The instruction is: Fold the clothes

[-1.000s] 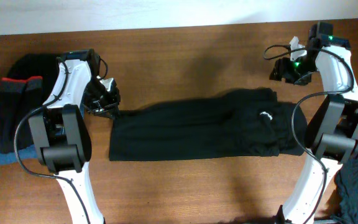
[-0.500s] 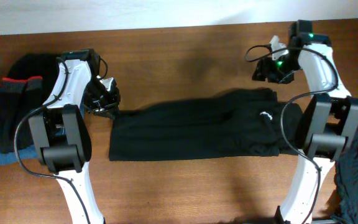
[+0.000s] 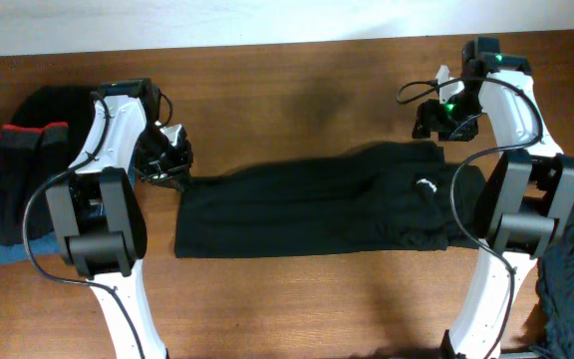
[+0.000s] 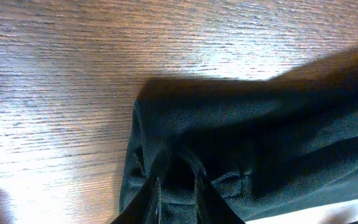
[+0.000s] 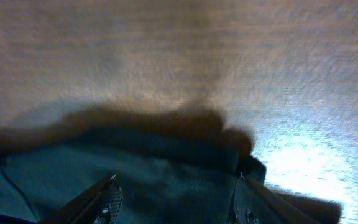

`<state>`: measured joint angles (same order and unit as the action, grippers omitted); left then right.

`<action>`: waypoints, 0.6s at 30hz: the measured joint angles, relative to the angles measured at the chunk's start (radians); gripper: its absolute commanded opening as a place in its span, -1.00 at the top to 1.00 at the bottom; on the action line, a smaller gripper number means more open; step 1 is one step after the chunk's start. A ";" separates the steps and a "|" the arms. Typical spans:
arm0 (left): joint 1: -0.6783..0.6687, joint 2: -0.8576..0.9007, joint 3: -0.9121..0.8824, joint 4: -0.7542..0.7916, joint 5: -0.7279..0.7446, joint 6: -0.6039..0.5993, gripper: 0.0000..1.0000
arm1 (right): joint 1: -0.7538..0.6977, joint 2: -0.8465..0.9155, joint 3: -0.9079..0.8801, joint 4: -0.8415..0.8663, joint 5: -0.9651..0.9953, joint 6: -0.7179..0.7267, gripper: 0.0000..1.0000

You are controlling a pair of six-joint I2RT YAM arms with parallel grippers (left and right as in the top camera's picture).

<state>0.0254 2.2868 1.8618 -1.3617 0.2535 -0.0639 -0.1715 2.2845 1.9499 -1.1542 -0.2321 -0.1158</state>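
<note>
Right end effector (image 3: pixel 432 122) has dropped nearer the black trousers (image 3: pixel 307 214) — jaws apart.

White arms (image 3: pixel 108 130), black joints (image 3: pixel 98 214), looped black cables (image 3: pixel 28 224)

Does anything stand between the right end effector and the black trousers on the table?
Nothing visible does. The right end effector is open directly over the waist-end corner of the long black fabric trousers; no other object lies between them.
</note>
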 measured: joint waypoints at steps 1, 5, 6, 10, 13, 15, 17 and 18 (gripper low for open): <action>0.000 0.000 0.000 0.000 0.000 0.000 0.62 | 0.000 0.000 -0.010 0.000 0.000 0.000 -0.28; 0.000 0.000 0.000 0.000 0.000 0.000 0.62 | 0.000 0.004 -0.057 0.009 0.001 0.000 -0.27; 0.000 0.000 0.000 0.000 0.000 0.000 0.62 | 0.000 0.007 -0.066 0.011 0.003 0.000 -0.28; 0.000 0.000 0.000 0.000 0.000 0.000 0.62 | 0.000 0.012 -0.088 0.030 0.006 0.000 -0.04; 0.000 0.000 0.000 0.000 0.000 0.000 0.62 | 0.000 0.012 -0.089 0.049 0.008 -0.002 0.26; 0.000 0.000 0.000 0.000 0.000 0.000 0.62 | -0.002 0.012 -0.089 0.060 0.008 0.001 0.38; 0.000 0.000 0.000 0.000 0.000 0.000 0.62 | -0.003 0.012 -0.089 0.069 0.007 0.002 0.49; 0.000 0.000 0.000 0.000 0.000 0.000 0.62 | -0.003 0.012 -0.089 0.075 0.008 0.003 0.52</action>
<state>0.0254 2.2868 1.8618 -1.3621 0.2531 -0.0639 -0.1741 2.2967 1.8606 -1.0790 -0.2245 -0.1131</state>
